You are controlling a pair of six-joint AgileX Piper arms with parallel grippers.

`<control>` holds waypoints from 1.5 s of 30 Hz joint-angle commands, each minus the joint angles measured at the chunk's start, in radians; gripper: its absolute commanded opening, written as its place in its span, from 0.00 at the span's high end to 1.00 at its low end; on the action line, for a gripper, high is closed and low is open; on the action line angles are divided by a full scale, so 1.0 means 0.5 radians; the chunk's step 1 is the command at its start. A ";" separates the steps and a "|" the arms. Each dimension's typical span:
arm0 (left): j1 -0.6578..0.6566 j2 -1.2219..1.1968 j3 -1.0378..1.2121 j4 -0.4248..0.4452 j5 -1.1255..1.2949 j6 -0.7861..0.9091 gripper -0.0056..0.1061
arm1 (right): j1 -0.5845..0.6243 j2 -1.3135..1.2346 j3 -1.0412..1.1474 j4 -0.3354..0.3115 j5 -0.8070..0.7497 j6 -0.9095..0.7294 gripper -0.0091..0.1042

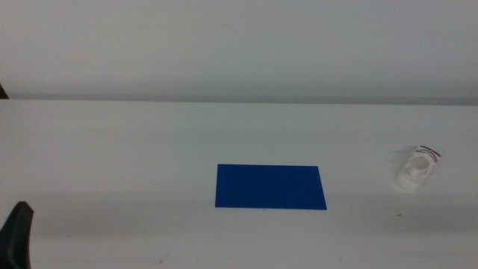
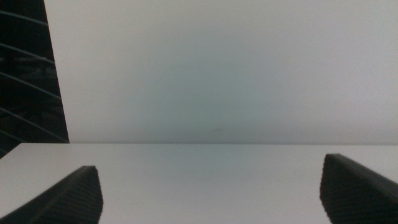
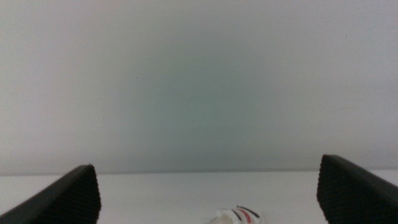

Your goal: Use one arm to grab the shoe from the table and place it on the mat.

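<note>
The small white shoe (image 1: 417, 168) with dark and red straps sits on the white table (image 1: 134, 149) at the right. The deep blue mat (image 1: 270, 187) lies flat near the table's middle, left of the shoe and apart from it. My left gripper (image 2: 211, 199) is open and empty; a dark tip (image 1: 18, 233) shows at the middle view's bottom left. My right gripper (image 3: 208, 196) is open and empty, out of the middle view. The top of the shoe (image 3: 239, 216) shows low between its jaws, some way ahead.
A pale wall rises behind the table's far edge (image 1: 239, 99). A dark area (image 2: 25, 68) shows beside the table in the left wrist view.
</note>
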 commanded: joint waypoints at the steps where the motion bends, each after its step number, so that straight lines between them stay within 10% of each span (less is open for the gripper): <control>1: -0.008 -0.082 0.085 -0.004 -0.023 -0.011 0.11 | -0.010 -0.030 -0.041 -0.011 0.068 -0.012 0.10; 12: -0.008 -0.082 0.085 -0.004 -0.023 -0.011 0.11 | -0.010 1.105 -1.212 0.132 1.825 0.177 0.10; 29: -0.005 -0.082 0.085 -0.004 -0.023 -0.011 0.11 | -0.022 1.605 -1.427 0.104 1.919 0.260 0.10; 35: -0.005 -0.082 0.085 -0.004 -0.023 -0.011 0.11 | -0.222 2.213 -1.769 -0.127 2.160 0.698 0.10; 45: -0.005 -0.082 0.085 -0.004 -0.023 -0.011 0.11 | -0.513 3.064 -2.227 -0.069 1.967 0.768 0.10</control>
